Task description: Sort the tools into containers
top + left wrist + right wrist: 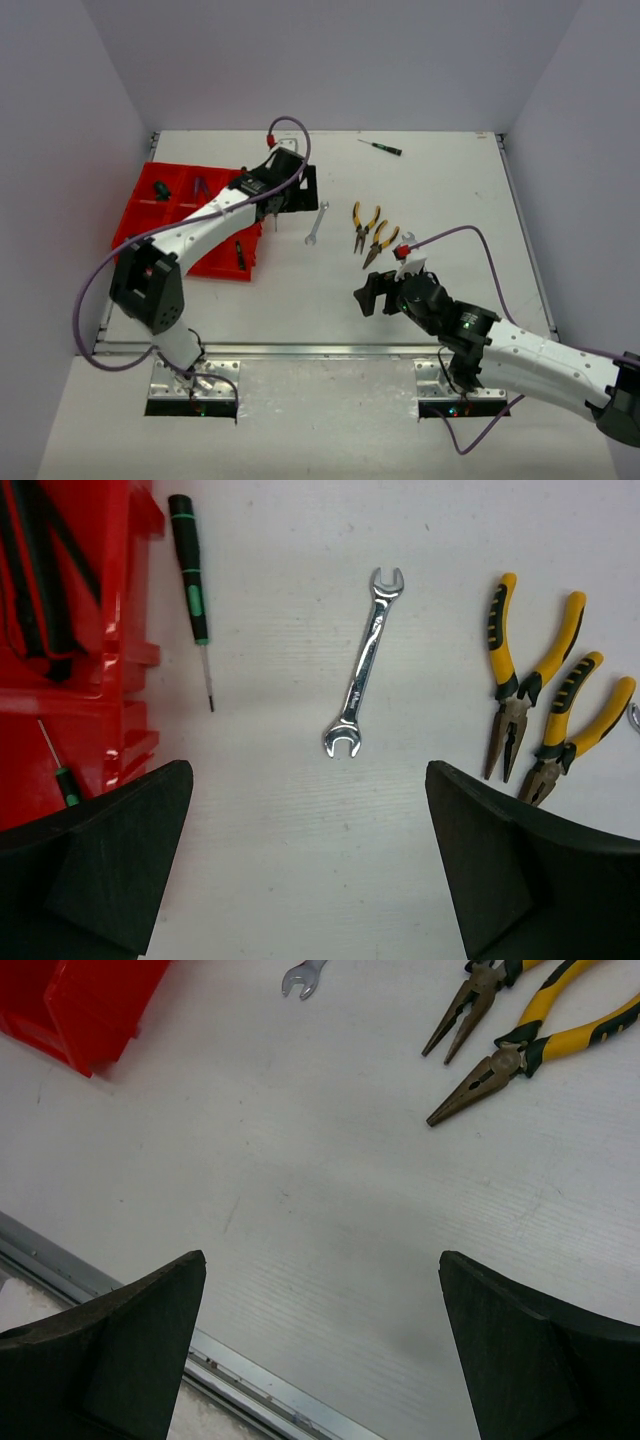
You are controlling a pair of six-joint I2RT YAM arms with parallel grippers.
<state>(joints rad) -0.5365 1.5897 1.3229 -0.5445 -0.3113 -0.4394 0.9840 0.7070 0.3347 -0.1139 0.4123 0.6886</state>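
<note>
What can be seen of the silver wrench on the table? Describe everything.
The wrench is a slim, shiny, metal-looking bar with an open forked head at each end. It lies flat, slightly slanted, on the white table between the red tray and the yellow pliers, apart from both. Only the table touches it.

White table [300, 300], tools lying flat.
It carries red tray [215, 272] left, silver wrench [316, 223] centre, two yellow-handled pliers [362, 225] beside it, screwdriver [381, 147] at far edge.

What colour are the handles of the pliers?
Yellow with black inserts; both pliers show best in the left wrist view.
</note>
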